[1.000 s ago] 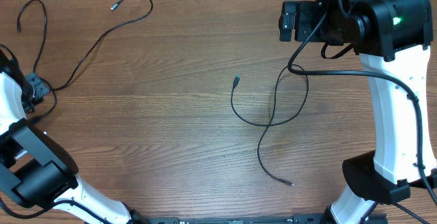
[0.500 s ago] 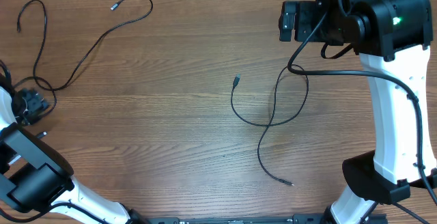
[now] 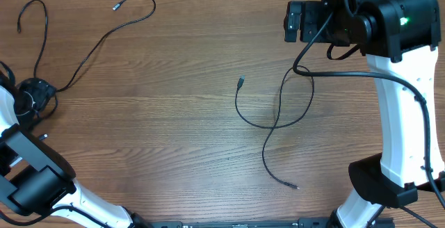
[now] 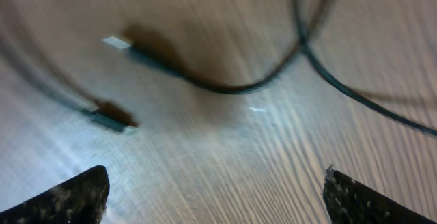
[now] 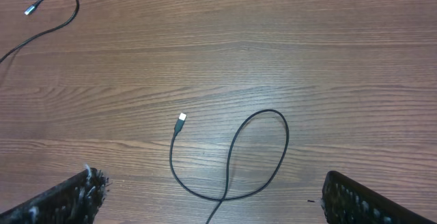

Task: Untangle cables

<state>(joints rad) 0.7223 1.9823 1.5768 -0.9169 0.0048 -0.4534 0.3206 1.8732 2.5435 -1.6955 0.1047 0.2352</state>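
On the wooden table (image 3: 160,137) a looped cable (image 3: 276,125) lies just right of centre, crossed over itself once, its USB plug (image 3: 240,82) at the loop's 10 o'clock and its far tip (image 3: 296,185) trailing toward 6 o'clock; a second cable (image 3: 104,37) snakes across the 10 to 11 o'clock corner, well apart from the first; the left jaws, at 9 o'clock near that cable's lowest bend, stand wide open over two blurred plug ends (image 4: 116,42); the right jaws, at 1 o'clock, are spread apart and hold nothing.
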